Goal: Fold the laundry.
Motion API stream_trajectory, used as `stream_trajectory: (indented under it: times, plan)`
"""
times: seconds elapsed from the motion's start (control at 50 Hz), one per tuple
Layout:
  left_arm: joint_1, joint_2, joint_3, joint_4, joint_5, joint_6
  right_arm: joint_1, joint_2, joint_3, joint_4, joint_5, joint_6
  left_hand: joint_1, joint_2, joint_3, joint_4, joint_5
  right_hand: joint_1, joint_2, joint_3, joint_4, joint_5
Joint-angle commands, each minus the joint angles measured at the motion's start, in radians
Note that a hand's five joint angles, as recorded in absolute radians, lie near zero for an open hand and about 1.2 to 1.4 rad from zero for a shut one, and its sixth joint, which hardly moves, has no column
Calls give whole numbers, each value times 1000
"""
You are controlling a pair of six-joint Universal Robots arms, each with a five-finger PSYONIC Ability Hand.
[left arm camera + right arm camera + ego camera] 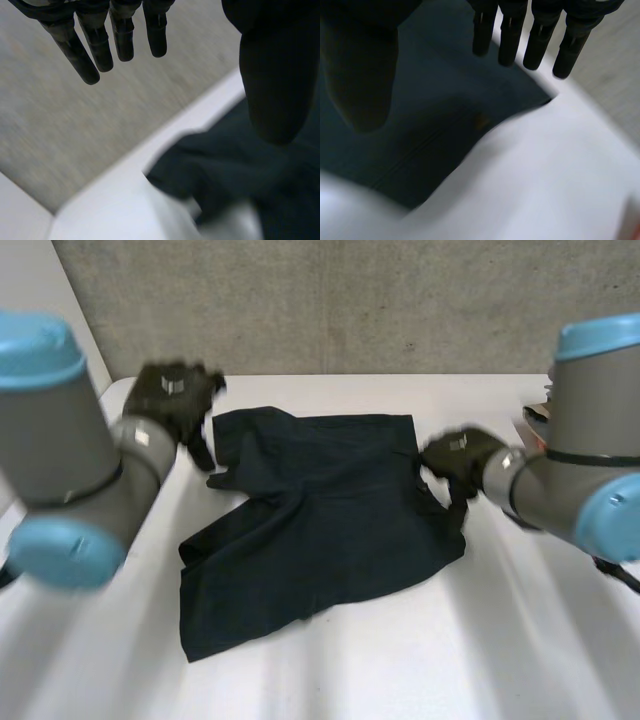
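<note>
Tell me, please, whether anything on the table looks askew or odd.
The cloth lies skewed on the table, its near edge slanting, and it is rumpled at the corner by the left hand. Nothing looks spilled or damaged.

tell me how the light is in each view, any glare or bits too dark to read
Head view: even light, no glare on the white table; the dark cloth shows few folds. Left wrist view: the left hand is a black shape, its thumb merging with the cloth. Right wrist view: the right hand likewise.
</note>
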Motion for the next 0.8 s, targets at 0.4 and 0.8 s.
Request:
stream_trajectory:
  times: [0.4,0.8]
  plan:
    - [-71,156,-713,67,0,21,-82,-109,653,-642,-208,-100,226,233,236,233,230,280,282,281,288,280]
    - [-86,-53,-581,305,-65,211,-31,24,596,-879,-198,-103,452,458,461,458,456,497,499,498,505,497]
